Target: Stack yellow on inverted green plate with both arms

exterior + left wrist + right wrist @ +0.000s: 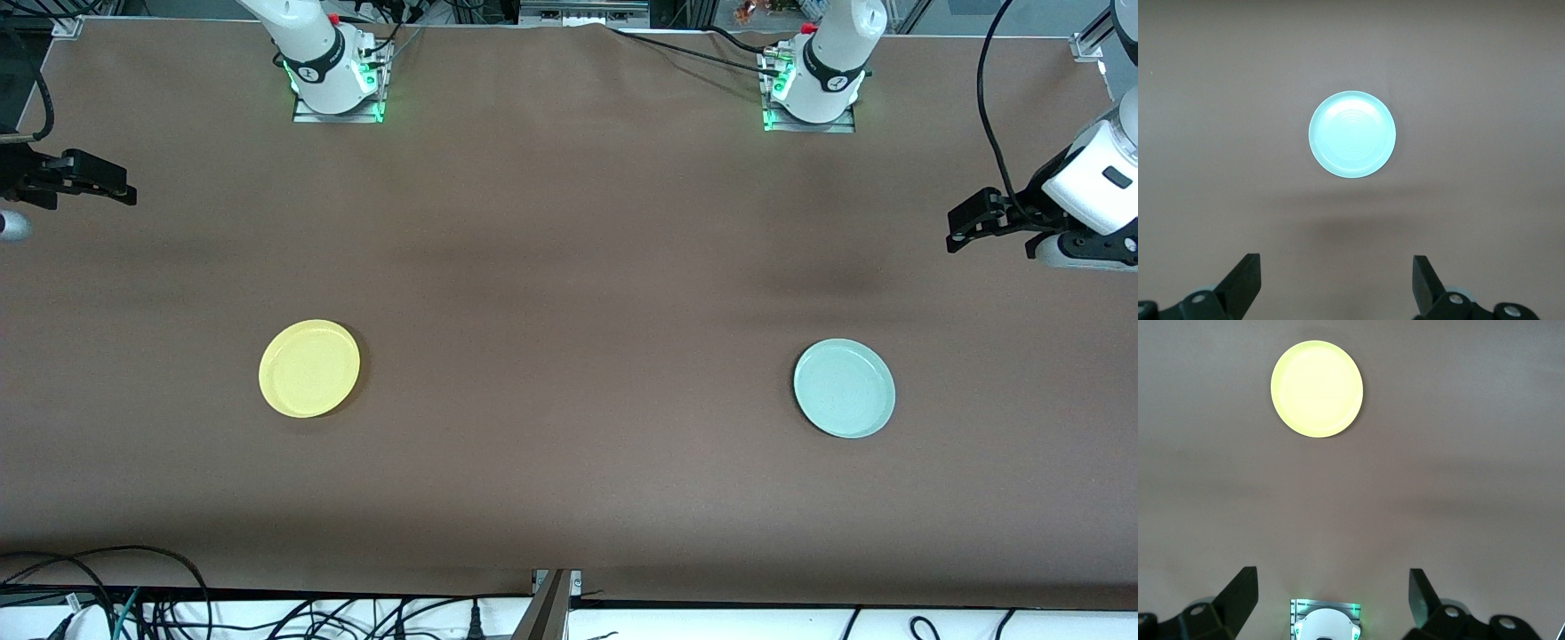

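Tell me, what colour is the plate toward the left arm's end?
Pale mint green plate, plain; clearest in the front view.

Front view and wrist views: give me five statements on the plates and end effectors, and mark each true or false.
1. The yellow plate lies toward the right arm's end of the table. True.
2. The green plate is stacked on the yellow plate. False: they lie far apart.
3. The left end effector is open and holds nothing. True.
4. The right end effector grips the yellow plate. False: it is open, up in the air.
5. The green plate lies upside down. False: its hollow faces up.
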`<state>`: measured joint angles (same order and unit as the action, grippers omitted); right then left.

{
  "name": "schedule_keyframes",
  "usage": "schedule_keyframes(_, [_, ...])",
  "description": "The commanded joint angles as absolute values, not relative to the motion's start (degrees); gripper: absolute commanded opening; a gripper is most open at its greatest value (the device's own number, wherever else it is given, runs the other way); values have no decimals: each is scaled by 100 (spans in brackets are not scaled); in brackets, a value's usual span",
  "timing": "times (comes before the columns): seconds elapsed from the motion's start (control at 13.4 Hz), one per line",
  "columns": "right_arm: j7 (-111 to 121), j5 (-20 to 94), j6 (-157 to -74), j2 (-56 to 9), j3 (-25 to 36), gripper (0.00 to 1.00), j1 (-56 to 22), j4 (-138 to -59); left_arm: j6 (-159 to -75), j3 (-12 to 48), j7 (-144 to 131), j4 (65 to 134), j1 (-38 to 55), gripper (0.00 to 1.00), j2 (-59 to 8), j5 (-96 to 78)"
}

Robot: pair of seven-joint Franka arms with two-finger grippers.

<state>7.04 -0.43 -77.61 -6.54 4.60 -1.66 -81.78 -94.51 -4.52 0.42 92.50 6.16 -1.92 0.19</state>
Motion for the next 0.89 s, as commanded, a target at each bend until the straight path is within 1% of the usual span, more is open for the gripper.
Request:
schedule_keyframes(0.0, [703,-114,-7734,-694,448,100,-149,-8077,-9334,-387,-52,9157,624,100,-151,-45])
schedule_keyframes(0.22, [703,-114,-7734,-694,448,100,-149,-8077,-9334,-396,9,8991,615,100,-281,-35])
schedule_keyframes(0.82, [694,-123,-7734,-703,448,100,-149,-8077,-9158,-387,-26,9000,615,100,-308,-26])
